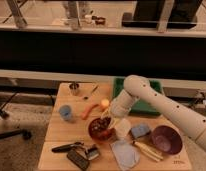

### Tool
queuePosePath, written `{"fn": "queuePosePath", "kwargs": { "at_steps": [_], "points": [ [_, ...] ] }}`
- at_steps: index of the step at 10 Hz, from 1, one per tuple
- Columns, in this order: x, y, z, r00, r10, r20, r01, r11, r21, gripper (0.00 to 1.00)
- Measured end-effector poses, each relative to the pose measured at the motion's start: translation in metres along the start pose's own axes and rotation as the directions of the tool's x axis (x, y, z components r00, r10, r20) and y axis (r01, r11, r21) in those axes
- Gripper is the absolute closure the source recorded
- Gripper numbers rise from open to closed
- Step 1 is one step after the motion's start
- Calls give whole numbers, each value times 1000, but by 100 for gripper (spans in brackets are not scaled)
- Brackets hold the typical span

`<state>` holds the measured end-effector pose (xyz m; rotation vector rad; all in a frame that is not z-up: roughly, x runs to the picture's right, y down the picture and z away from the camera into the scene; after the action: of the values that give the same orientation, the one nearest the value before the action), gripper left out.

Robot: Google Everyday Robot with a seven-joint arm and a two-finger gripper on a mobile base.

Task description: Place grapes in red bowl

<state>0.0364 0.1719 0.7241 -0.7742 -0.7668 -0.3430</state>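
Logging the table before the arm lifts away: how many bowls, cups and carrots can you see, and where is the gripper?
Bowls: 2, the red bowl with the grapes in it, and the purple bowl
Cups: 3, white cup, blue cup, metal cup
Carrots: 1, carrot
Total: 6
The gripper is over the red bowl.

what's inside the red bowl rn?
Dark reddish grapes lie inside the red bowl. The tool sits at the bowl's upper right rim, covering that part, so whether it holds the grapes is hidden.
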Motion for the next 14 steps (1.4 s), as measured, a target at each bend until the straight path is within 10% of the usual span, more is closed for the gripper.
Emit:
{"fn": "queuePosePath", "kwargs": {
  "at_steps": [7, 14],
  "points": [
    [3, 5, 16, 1000, -4, -4, 4, 999, -37, 98],
    [1, 7, 19, 1000, -30, 5, 30, 998, -63, 32]
  ]
}}
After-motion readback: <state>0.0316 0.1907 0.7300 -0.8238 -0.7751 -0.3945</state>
